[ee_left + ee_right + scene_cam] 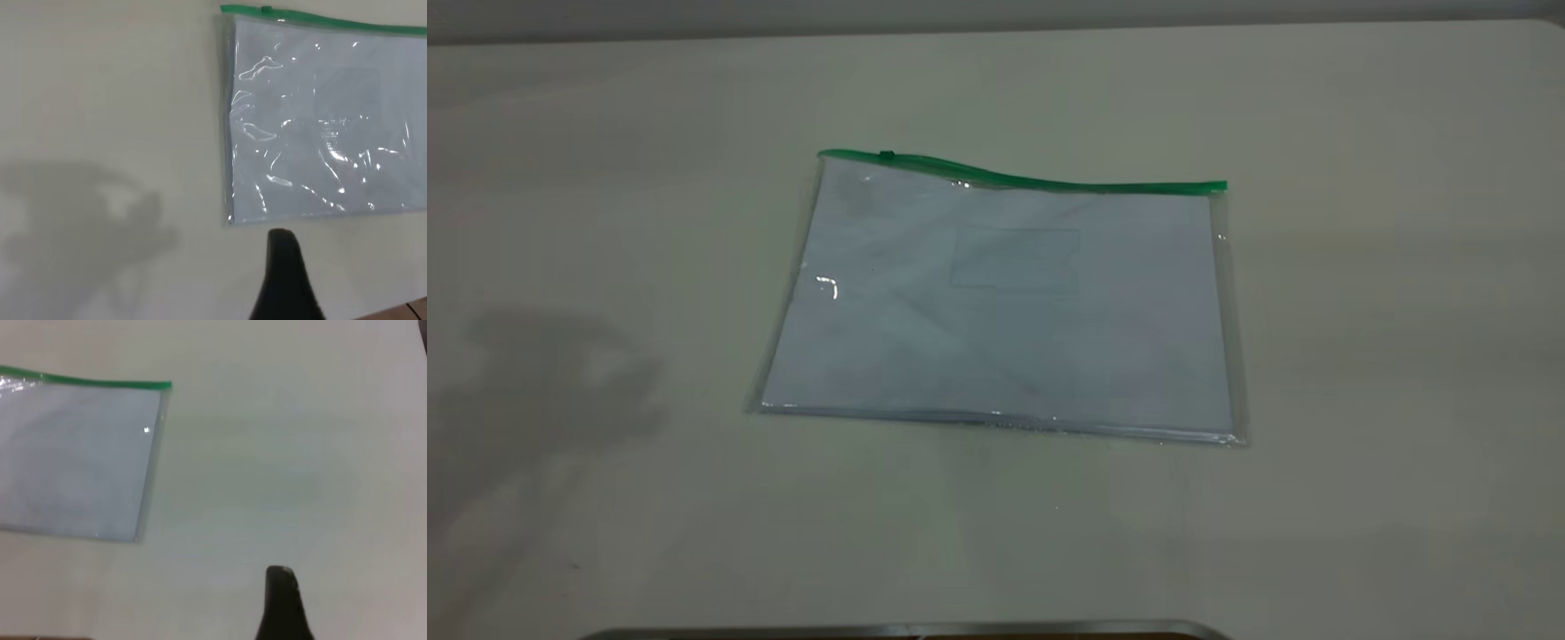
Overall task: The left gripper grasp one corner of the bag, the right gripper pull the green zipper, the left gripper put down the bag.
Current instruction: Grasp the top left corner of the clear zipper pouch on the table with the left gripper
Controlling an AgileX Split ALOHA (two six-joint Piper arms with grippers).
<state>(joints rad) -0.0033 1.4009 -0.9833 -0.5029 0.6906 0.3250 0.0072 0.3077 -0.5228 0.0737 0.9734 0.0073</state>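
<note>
The bag (1005, 302), a clear flat pouch with white sheets inside, lies flat on the table near the middle. The green zipper (1032, 180) runs along its far long edge, with the small slider (887, 156) close to the left end. Neither arm shows in the exterior view. In the left wrist view a dark part of my left gripper (283, 243) hovers just off the bag's (320, 127) near left corner, apart from it. In the right wrist view my right gripper (280, 580) is over bare table, well away from the bag's (73, 460) right end and its zipper (87, 381).
The pale table (1360, 356) surrounds the bag on all sides. A metal rim (907, 629) shows at the near edge. An arm's shadow (543, 391) falls on the left of the table. A brown strip past the table edge (415, 311) shows beside the left gripper.
</note>
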